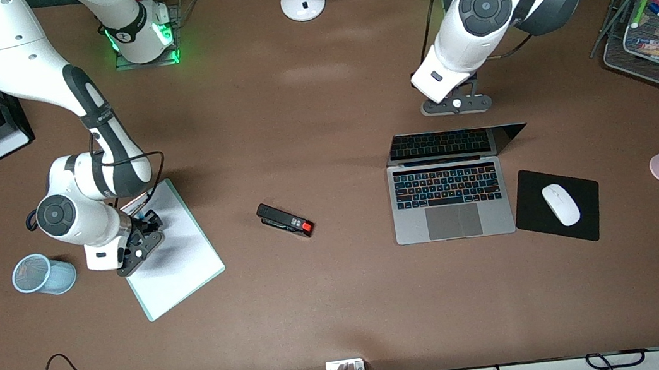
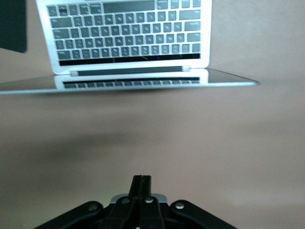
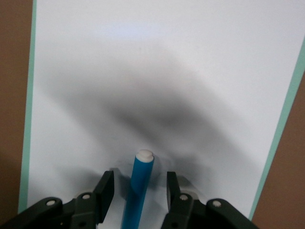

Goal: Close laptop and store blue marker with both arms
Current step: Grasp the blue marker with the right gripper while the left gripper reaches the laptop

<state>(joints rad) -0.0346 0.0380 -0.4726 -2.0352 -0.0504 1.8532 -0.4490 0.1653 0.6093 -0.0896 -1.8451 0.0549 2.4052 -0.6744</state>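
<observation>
Blue marker [image 3: 141,183] lies on a white pad [image 1: 183,261] between the parted jaws of the right gripper [image 3: 139,190], a gap showing on each side. Its white end shows, while its other end is cut off under the gripper. In the front view the right gripper [image 1: 145,227] hides nearly all of it, at nine o'clock on the bench [image 1: 346,310]. The left gripper [image 2: 141,185], jaws clenched on nothing, hangs over bare bench at twelve o'clock of the laptop [image 1: 450,201]. The laptop is open and its tilted screen shows only the keys' reflection. A stapler [image 1: 285,220] lies between the pad and the laptop.
</observation>
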